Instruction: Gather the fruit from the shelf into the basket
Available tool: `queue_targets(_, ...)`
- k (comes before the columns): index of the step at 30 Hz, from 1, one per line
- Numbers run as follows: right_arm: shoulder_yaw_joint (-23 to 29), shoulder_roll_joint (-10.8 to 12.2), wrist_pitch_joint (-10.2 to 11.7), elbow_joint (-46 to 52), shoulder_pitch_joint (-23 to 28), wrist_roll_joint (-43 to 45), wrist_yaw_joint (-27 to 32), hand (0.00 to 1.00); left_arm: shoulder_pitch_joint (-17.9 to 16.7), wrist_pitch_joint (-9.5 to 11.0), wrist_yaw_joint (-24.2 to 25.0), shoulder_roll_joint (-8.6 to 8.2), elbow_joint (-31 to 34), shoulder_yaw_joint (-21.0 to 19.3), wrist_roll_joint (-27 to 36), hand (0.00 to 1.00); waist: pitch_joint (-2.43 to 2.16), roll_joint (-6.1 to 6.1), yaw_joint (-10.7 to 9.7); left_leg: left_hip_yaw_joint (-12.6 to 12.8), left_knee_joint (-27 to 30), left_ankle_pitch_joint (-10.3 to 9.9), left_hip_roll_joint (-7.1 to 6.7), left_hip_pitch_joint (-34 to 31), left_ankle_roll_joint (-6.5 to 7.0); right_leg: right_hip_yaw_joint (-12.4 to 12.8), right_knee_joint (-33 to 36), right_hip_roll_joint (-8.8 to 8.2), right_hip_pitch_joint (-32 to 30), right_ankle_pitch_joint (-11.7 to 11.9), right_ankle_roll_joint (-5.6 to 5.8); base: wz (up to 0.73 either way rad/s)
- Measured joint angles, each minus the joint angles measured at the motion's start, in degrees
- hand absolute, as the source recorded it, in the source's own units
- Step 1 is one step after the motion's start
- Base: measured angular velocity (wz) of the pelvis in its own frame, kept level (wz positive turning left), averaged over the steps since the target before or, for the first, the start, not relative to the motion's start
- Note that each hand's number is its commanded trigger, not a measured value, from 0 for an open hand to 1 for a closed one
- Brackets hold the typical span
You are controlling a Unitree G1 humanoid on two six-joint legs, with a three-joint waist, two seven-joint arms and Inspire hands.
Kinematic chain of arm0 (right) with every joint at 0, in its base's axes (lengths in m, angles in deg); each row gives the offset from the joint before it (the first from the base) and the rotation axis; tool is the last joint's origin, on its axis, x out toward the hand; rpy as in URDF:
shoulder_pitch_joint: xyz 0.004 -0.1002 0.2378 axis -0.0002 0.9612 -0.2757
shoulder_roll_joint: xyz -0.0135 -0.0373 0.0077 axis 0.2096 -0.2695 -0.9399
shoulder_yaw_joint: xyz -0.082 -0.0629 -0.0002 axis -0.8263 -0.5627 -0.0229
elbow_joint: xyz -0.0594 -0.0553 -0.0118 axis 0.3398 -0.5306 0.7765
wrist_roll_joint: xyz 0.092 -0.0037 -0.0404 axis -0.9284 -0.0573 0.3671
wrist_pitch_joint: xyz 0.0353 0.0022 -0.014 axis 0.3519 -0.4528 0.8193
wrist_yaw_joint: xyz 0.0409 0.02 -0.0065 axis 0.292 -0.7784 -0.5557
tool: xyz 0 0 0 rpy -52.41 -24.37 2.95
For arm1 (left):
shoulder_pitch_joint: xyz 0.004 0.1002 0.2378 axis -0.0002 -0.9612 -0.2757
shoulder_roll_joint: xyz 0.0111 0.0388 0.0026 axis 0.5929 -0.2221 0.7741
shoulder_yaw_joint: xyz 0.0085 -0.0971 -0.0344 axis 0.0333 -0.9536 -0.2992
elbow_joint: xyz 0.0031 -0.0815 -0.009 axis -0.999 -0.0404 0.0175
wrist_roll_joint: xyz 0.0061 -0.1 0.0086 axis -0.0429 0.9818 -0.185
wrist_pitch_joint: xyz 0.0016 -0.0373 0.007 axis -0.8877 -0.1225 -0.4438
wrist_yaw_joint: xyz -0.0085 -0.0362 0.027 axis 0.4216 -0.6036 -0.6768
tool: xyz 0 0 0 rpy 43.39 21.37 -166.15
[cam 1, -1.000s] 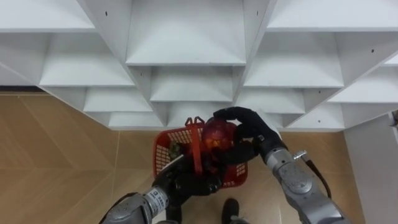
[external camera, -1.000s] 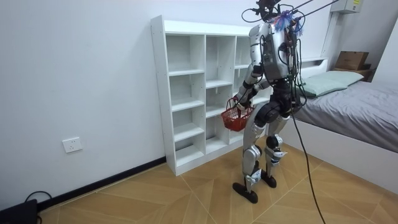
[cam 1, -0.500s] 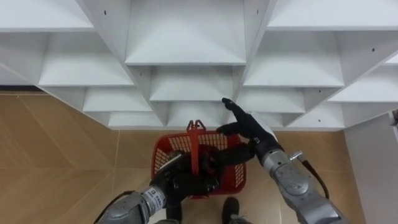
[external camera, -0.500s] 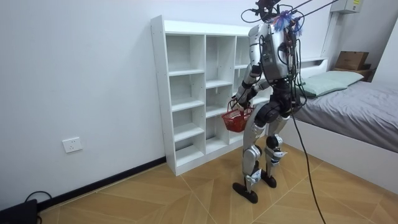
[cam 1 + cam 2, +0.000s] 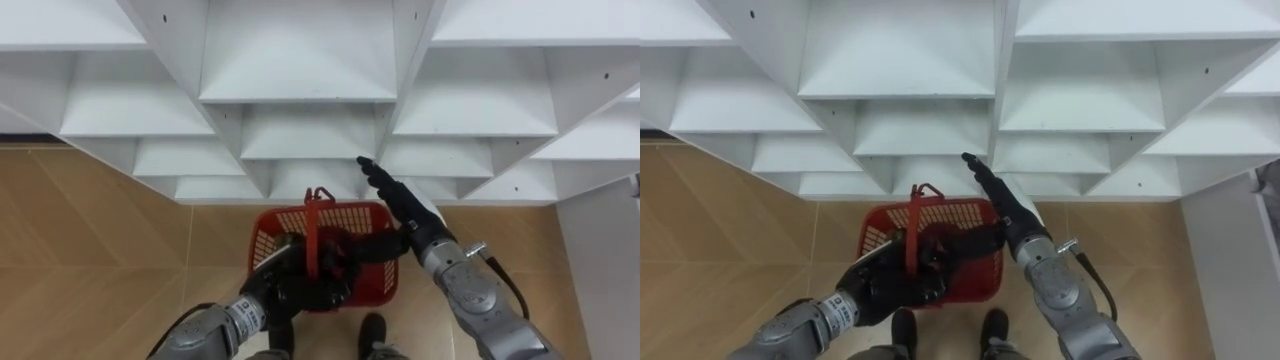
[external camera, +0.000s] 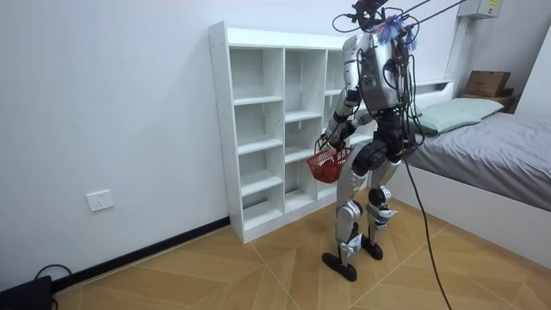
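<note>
The red plastic basket (image 5: pixel 345 222) hangs in front of me over the wooden floor, its handle (image 5: pixel 314 215) standing up. My left hand (image 5: pixel 291 287) is curled round the handle at the basket's near side. My right hand (image 5: pixel 397 205) hovers over the basket's far right rim with straight fingers and holds nothing; its fingertips point at the closet's low shelves. Dark shapes lie inside the basket; I cannot make out single fruits there. In the room view I stand upright facing the closet, with the basket (image 6: pixel 328 164) at hip height.
The white closet (image 5: pixel 300 90) has several bare compartments right before me (image 6: pixel 258 129). A white panel (image 5: pixel 600 270) stands at my right. A bed (image 6: pixel 482 164) fills the room view's right. Wooden floor (image 5: pixel 90 260) lies open to my left.
The right hand held a red fruit over the basket; it has let go and its fingers have straightened. The fruit has gone down into the basket. The left hand keeps its hold.
</note>
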Motion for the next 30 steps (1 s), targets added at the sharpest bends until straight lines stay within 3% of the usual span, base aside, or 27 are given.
queue_targets(9,0.36,-0.28,0.00,-1.51,0.02,-0.07,-0.12,0.00,0.14,-0.01,-0.34,0.22,0.00,-0.55,-1.47,1.00,0.00,0.01,0.08,-0.09,0.46,-0.03,0.15,-0.25,-0.03,-0.18,0.11,0.04,0.03,0.03,-0.04,0.00)
queue_targets(14,0.35,-1.33,0.82,-3.94,0.71,2.66,-0.97,0.00,0.01,0.47,-1.13,-0.01,0.00,-2.40,-9.53,1.00,-0.01,0.04,0.32,-0.07,0.40,-0.03,0.09,0.38,-0.03,-0.18,0.20,0.00,0.55,0.04,-0.06,0.00)
queue_targets(22,0.29,-3.83,1.19,-8.64,5.49,4.45,-1.55,0.00,-2.94,3.05,-4.77,1.72,-1.07,-7.01,-24.64,1.00,0.01,0.05,0.22,0.35,-2.00,0.06,-0.15,5.50,-0.17,0.06,-1.02,0.04,4.98,-0.36,0.20,-0.02)
queue_targets(25,1.46,-3.96,1.23,-9.12,7.61,4.22,-1.63,0.00,-5.33,4.20,-5.48,1.57,-2.91,-7.90,-25.82,1.00,-0.03,0.02,0.25,0.41,-3.33,0.10,-0.17,7.97,-0.32,0.27,-2.47,0.35,7.34,-0.45,0.34,0.00)
queue_targets(30,2.24,-3.88,2.50,-13.76,9.16,3.92,-1.64,0.00,-6.51,4.26,-7.26,1.86,-8.28,-9.67,-25.68,1.00,-0.16,-0.08,-0.03,0.46,-4.59,0.02,-0.17,10.87,-0.48,0.44,-3.72,0.89,10.33,-0.55,0.43,0.00)
